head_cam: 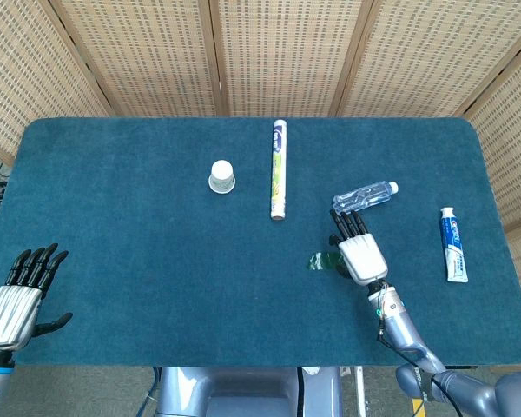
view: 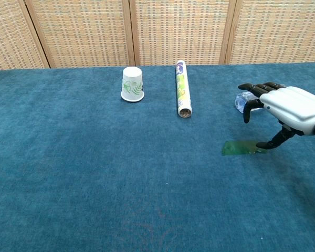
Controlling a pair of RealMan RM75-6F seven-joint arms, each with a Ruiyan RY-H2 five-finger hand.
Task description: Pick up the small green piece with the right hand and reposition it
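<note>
The right hand [view: 291, 107] is hovering spread, thumb tip reaching down beside the green piece [view: 240, 148], lying toward the tabletop's [head_cam: 139, 252] near edge (the tube's [head_cam: 279, 169] print isn't readable). The left hand [head_cam: 22, 295] is hanging spread.

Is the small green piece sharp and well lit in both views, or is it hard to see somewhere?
Chest view: the green piece is clear, evenly lit, beside the right hand. Head view: it is tiny, dark and low-contrast against the blue cloth.
</note>
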